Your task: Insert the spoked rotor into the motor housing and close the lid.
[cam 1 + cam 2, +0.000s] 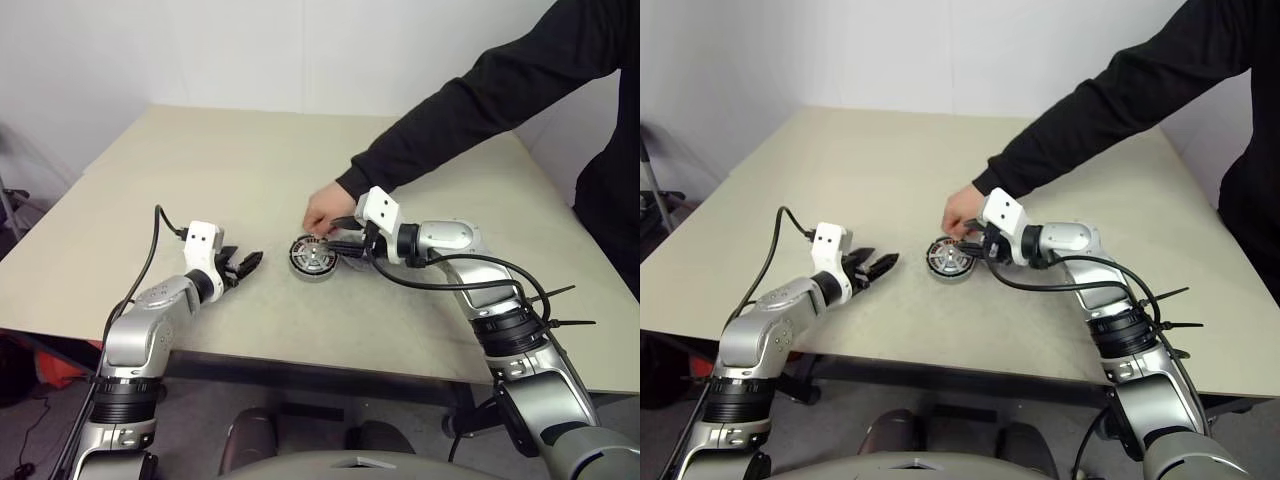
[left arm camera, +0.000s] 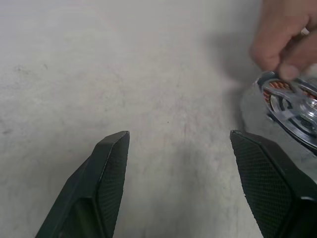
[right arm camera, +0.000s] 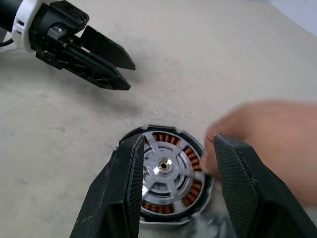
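Lab: bare table [image 1: 250,170], white wall [image 1: 300,50]

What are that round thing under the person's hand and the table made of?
The motor housing looks like bright, polished metal: its rim and spoked top glint silver, and the orange-brown coils underneath look like copper wire. The table has a matte beige top, faintly speckled and scuffed; it may be laminate or painted board, though the look leaves that open.
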Controlling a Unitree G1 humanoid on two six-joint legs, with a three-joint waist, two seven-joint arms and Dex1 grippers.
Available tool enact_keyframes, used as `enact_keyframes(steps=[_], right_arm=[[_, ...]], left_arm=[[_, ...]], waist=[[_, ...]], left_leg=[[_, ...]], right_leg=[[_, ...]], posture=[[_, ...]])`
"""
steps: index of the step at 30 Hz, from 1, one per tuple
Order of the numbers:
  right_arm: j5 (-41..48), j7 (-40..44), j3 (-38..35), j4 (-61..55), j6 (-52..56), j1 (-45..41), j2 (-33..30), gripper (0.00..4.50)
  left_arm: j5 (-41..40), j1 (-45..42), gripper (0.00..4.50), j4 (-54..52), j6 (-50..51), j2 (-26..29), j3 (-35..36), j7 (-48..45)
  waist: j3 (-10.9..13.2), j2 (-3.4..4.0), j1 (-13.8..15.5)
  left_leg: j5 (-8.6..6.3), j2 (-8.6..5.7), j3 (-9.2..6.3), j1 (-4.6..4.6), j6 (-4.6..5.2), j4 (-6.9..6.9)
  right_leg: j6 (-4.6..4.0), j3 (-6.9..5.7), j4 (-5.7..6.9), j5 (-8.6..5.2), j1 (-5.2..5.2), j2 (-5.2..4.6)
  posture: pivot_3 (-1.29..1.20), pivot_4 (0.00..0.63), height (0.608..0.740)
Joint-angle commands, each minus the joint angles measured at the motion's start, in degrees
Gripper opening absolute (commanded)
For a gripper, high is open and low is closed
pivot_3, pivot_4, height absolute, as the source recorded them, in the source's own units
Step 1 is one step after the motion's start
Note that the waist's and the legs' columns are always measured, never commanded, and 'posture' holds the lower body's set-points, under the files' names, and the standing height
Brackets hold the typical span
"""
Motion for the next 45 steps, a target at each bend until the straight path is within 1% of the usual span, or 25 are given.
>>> enact_keyframes(steps=[1,10,13,19,22,27,30,33,37,45], right_arm=[[0.6,-0.5,0.2,-0.9,-1.4,-0.9,-0.2,2.25],[0.1,0.5,2.0,-0.5,-2.3,-0.7,-1.2,2.25],[-1.5,1.4,3.5,0.3,-4.3,-0.7,-2.9,2.25],[-6.6,6.3,8.1,5.6,-14.9,-3.1,-8.0,2.25],[-10.6,8.3,10.8,10.4,-22.7,-5.2,-10.6,2.25],[-12.0,13.8,12.5,15.8,-31.2,-9.3,-12.0,2.25],[-16.0,16.4,15.8,21.1,-41.1,-13.1,-13.0,2.25],[-19.2,17.2,18.2,26.9,-49.2,-16.6,-12.4,2.25],[-23.1,16.1,20.9,35.2,-56.9,-21.9,-9.7,2.25],[-27.1,14.1,22.0,45.1,-64.9,-27.9,-5.5,2.25]], left_arm=[[-0.2,-1.2,3.42,-1.0,-0.4,0.5,0.3,-0.1],[0.5,-0.6,3.42,-0.9,-0.3,0.3,0.0,0.9],[0.8,-0.6,3.42,-0.4,-0.4,0.0,-0.2,1.2],[0.5,-1.5,3.42,0.1,-0.6,-0.5,-0.2,1.0],[-1.3,-1.7,3.42,-0.9,0.5,-0.6,0.1,-0.4],[-2.8,-1.5,3.42,-1.7,1.6,-0.3,-0.6,-2.3],[-2.2,-2.0,3.42,-0.8,1.3,-0.5,-0.9,-2.0],[-1.8,-2.2,3.42,-0.5,1.0,-0.8,-1.2,-1.7],[-1.5,-1.3,3.42,-1.2,0.8,-1.3,-1.5,-0.8],[-1.6,0.3,3.42,-2.4,0.9,-1.8,-1.3,0.3]], waist=[[0.0,0.0,0.0],[0.0,0.0,0.0],[0.0,0.0,0.0],[0.0,0.0,0.0],[0.0,0.0,0.0],[0.0,0.0,-0.1],[0.0,0.0,-0.1],[0.0,0.0,-0.3],[0.0,-0.01,-0.6],[0.0,0.0,-0.7]], left_leg=[[0.0,0.0,0.0,0.0,0.0,-0.01],[0.0,-0.01,0.0,0.0,-0.01,-0.01],[0.0,-0.01,0.0,0.0,-0.01,-0.01],[0.0,-0.01,0.0,-0.01,0.0,-0.01],[0.0,-0.01,0.0,0.0,0.0,-0.01],[-0.01,-0.01,0.0,-0.03,0.04,0.0],[-0.13,0.0,0.01,-0.09,0.24,0.01],[-0.15,0.0,0.01,-0.08,0.28,0.04],[-0.18,0.0,0.01,-0.13,0.34,0.1],[-0.28,0.02,0.01,-0.37,0.53,0.31]], right_leg=[[0.0,0.0,0.0,0.0,0.0,0.0],[0.0,0.0,0.0,0.0,0.0,0.0],[0.0,0.0,-0.01,0.0,0.01,-0.01],[0.0,0.0,-0.01,0.0,0.0,0.0],[0.0,0.0,0.0,0.0,-0.01,0.0],[-0.01,0.0,0.0,0.0,-0.03,0.0],[-0.01,0.0,0.0,0.0,-0.07,0.0],[-0.01,-0.01,0.01,0.0,-0.06,0.0],[-0.02,-0.01,0.02,0.0,-0.09,0.0],[-0.02,-0.02,0.04,0.0,-0.21,0.0]], posture=[[0.0,0.0,0.74],[0.0,0.0,0.74],[0.0,0.0,0.74],[0.0,0.0,0.74],[0.0,0.0,0.74],[0.0,0.0,0.74],[0.0,0.0,0.74],[0.0,0.0,0.74],[0.0,0.0,0.74],[0.0,0.0,0.74]])
